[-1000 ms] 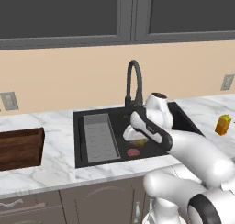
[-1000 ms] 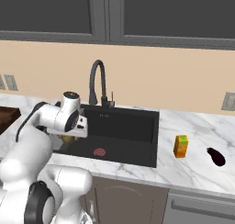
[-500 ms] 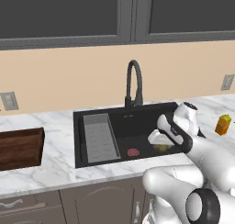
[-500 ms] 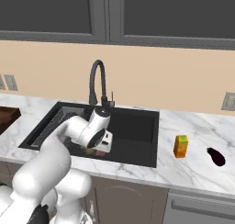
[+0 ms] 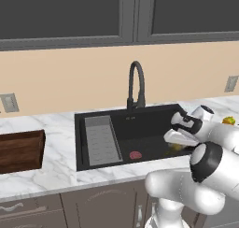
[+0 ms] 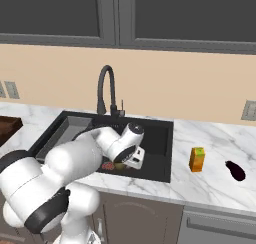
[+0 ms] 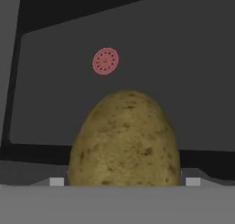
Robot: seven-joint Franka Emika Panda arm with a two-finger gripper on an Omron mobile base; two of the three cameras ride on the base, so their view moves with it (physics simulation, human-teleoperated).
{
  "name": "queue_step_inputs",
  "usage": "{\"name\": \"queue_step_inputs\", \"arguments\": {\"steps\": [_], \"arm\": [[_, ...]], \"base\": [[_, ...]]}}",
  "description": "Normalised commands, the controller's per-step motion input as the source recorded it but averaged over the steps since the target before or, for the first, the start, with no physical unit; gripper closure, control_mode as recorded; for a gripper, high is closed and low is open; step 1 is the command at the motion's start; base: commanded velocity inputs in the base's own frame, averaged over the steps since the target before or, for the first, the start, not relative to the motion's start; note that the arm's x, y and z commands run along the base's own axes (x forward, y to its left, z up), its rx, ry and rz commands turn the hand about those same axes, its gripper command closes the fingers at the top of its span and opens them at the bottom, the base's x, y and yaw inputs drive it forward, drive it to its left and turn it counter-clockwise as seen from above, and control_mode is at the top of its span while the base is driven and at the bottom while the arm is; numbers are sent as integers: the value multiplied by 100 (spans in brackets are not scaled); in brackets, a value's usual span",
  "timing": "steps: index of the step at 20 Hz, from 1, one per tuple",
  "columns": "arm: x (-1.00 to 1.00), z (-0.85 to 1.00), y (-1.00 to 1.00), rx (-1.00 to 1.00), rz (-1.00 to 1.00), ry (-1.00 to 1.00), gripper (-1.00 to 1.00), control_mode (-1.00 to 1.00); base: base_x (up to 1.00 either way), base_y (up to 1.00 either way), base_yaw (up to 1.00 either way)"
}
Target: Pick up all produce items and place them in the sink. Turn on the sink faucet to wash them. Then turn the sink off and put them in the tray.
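My gripper [image 7: 125, 182] is shut on an olive-yellow produce lump [image 7: 124, 140], which bulges up between the two finger tips. It hangs in the air above the black sink [image 5: 95, 118], over the right part of the basin, with the gripper [image 5: 175, 141] just above the lump [image 5: 176, 147]. From the right side, the gripper [image 6: 126, 160] and the lump [image 6: 120, 165] sit near the basin's front wall. The dark purple produce lump [image 6: 235, 170] lies on the counter far right of the sink [image 6: 166, 153]. The black gooseneck faucet [image 5: 135, 82] stands behind the basin. The brown tray [image 5: 18, 150] rests at the far left.
A flat red disc [image 7: 105, 61] lies on the basin floor, left of the gripper. A grey ribbed rack [image 5: 100, 140] runs along the sink's left side. An orange block with a green top [image 6: 197, 159] stands on the marble counter right of the sink. Dark cabinets hang overhead.
The arm has swung from the sink's left-middle across to its right part, carrying the olive-yellow lump along and staying up above the basin. The jaws have kept the same width.
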Motion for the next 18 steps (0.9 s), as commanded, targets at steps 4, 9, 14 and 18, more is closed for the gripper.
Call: {"name": "queue_step_inputs", "arguments": {"steps": [4, 9, 14, 18], "arm": [[79, 0, -50, 5, -3, 7, 100, -100], [73, -17, -21, 2, 0, 8, 100, -100], [45, -46, -1, 0, 0, 2, 100, -100], [29, -51, 0, 0, 0, 0, 100, -100]], "base": [[0, 0, 0], [0, 0, 0], [0, 0, 0], [0, 0, 0]]}}
